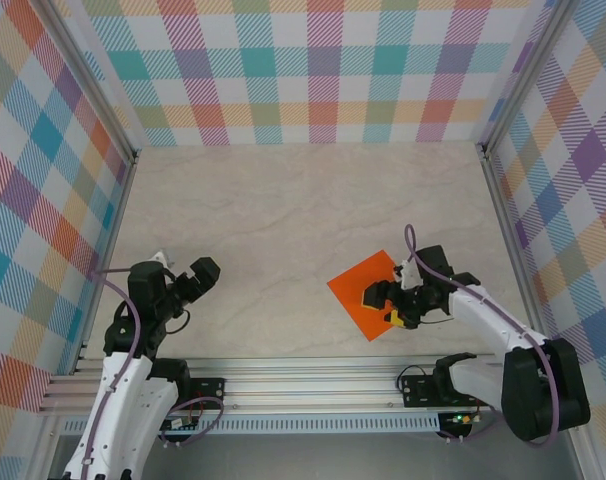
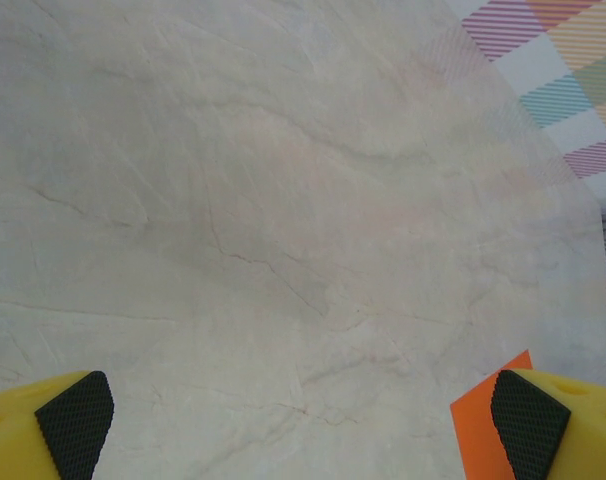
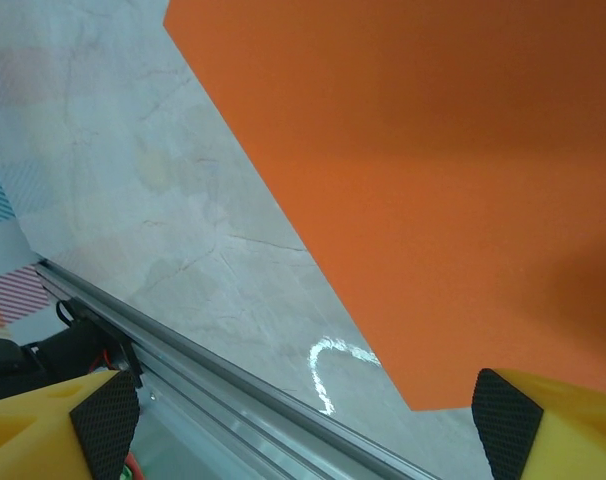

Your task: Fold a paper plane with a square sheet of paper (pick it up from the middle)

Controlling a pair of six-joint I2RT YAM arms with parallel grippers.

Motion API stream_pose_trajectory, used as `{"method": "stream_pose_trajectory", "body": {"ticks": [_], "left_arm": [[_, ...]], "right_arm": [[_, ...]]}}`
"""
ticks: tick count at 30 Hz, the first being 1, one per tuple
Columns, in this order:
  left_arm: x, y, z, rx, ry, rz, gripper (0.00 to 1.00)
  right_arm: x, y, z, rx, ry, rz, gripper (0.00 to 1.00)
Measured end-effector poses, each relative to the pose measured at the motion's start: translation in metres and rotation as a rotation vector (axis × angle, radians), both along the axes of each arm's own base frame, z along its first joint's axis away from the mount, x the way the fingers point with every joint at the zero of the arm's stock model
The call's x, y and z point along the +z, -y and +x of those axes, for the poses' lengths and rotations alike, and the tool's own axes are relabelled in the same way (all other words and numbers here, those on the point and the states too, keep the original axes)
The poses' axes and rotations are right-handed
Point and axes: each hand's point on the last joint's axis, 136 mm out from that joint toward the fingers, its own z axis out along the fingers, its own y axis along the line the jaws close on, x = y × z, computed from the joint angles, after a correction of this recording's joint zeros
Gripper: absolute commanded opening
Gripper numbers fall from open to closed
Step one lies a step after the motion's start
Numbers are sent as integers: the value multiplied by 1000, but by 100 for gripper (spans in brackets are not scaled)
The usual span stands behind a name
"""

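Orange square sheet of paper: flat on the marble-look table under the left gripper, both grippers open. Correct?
One thing is off. The thin orange square sheet of paper lies flat on the beige marble-look table under the right gripper, not the left, as the top external view shows. The left gripper hangs over bare table, apart from the sheet. Both are open, as you said.
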Motion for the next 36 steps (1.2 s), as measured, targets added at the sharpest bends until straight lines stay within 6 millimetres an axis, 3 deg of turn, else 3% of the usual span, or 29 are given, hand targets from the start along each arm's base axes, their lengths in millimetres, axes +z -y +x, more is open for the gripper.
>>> {"method": "stream_pose_trajectory", "body": {"ticks": [8, 14, 28, 31, 36], "left_arm": [[-11, 8, -1, -35, -58, -27, 100], [-22, 15, 0, -66, -114, -50, 100], [-29, 22, 1, -101, -152, -78, 100], [-29, 27, 5, -120, -149, -88, 100], [-39, 41, 9, -176, -189, -98, 100]], "right_arm": [[-23, -3, -4, -1, -46, -34, 90], [-27, -20, 4, 40, -88, -51, 87], [-25, -105, 56, 137, -74, -57, 86], [-24, -106, 66, 135, -20, -119, 91], [-10, -78, 97, 81, 100, -292, 100]]}}
